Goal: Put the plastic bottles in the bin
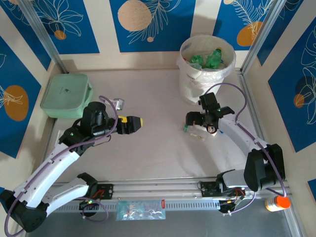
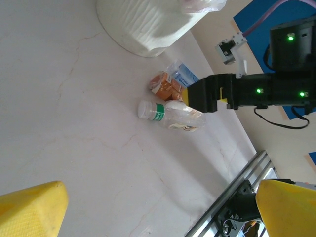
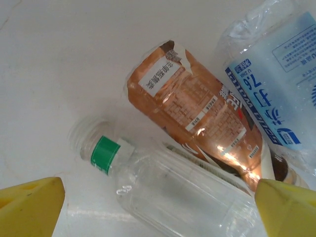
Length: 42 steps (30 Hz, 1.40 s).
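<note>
My right gripper (image 3: 160,200) has its two yellow fingers (image 3: 29,207) spread wide, one in each bottom corner of the right wrist view. It has hold of nothing. Between the fingers lies a clear plastic bottle with a green band at its neck (image 3: 182,197). It lies flat on the pale table (image 3: 59,59), with its white top pointing to the left. I cannot tell if the fingers touch it.

Just above it in the frame lies a squashed bottle with an orange-brown label (image 3: 197,118), tilted and leaning on the clear one. In the upper right corner is a crumpled bottle with a blue and white label (image 3: 276,74).

In the top view these three make a little pile right of the middle, under my right gripper. The big round white bin with a see-through bag in it (image 1: 183,54) stands at the top, right of the middle, near the pile but not touching it. Some green and clear bottles (image 1: 210,59) lie inside it.

My left gripper (image 2: 158,210) is wide open too and has nothing in it. It hangs over bare table, left of the middle in the top view. The small grey thing (image 1: 117,102) just above it is on my left arm; I cannot tell what it is. A pale green square box with a lid (image 1: 66,96) sits at the left edge. An orange-capped bottle (image 1: 276,202) stands in the lower right corner.
</note>
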Available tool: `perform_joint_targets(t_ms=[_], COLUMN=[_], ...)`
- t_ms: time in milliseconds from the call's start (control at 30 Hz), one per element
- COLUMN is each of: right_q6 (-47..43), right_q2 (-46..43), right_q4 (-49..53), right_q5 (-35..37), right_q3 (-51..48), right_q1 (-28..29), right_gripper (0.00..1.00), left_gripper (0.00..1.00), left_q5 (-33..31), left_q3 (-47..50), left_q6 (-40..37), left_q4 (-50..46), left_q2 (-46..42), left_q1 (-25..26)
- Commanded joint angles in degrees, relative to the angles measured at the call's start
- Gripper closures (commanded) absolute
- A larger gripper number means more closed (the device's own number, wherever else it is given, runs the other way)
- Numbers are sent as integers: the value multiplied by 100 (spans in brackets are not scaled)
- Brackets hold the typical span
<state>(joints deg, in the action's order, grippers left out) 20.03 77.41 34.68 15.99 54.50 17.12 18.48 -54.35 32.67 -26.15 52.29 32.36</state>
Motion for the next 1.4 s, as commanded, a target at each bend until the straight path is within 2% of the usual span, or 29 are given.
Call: perform_joint_targets(t_ms=[0,367,700,833,1067,1367], right_q6=[248,364,299,377,702,787], right_q2=[85,299,767,896,1541,2178], right_q4=[-204,-282,152,422,663,849], right_q5=[-228,-54,-144,-564,-43,343], right_q3=[-129,-430,-140,61,253,512], right_q1=[60,13,696,948,1425,2006], right_gripper=[1,1,0,2,4,16], left_gripper=[3,3,3,3,3,3], left_q5=[134,228,460,508,670,587], left_q3=[41,119,56,-43,-288,-493], left_q6=[-14,-77,-26,-33,58,77], left_q4=[48,50,233,267,438,453], left_q2=[-70,-89,127,278,797,1123], left_q1=[-64,-63,-56,-55,-54,-55])
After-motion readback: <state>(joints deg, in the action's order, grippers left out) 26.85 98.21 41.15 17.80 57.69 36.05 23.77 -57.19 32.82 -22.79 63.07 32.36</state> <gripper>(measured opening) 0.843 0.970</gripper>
